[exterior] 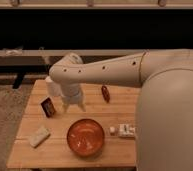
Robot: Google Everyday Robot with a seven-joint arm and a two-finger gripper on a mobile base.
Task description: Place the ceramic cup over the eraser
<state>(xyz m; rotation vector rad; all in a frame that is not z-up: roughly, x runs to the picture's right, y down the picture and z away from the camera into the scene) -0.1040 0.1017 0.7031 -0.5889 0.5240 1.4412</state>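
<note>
The white ceramic cup stands at the back left of the wooden table, partly hidden behind my wrist. The eraser, a small dark block with a reddish face, lies just in front of the cup, a little to its left. My gripper points down over the table, right beside the cup on its right and just right of the eraser. The arm reaches in from the right and covers the cup's right side.
A wide orange-red bowl sits at the front middle. A pale flat block lies at the front left. Small white boxes lie right of the bowl. A small reddish object lies at the back middle. My body blocks the table's right end.
</note>
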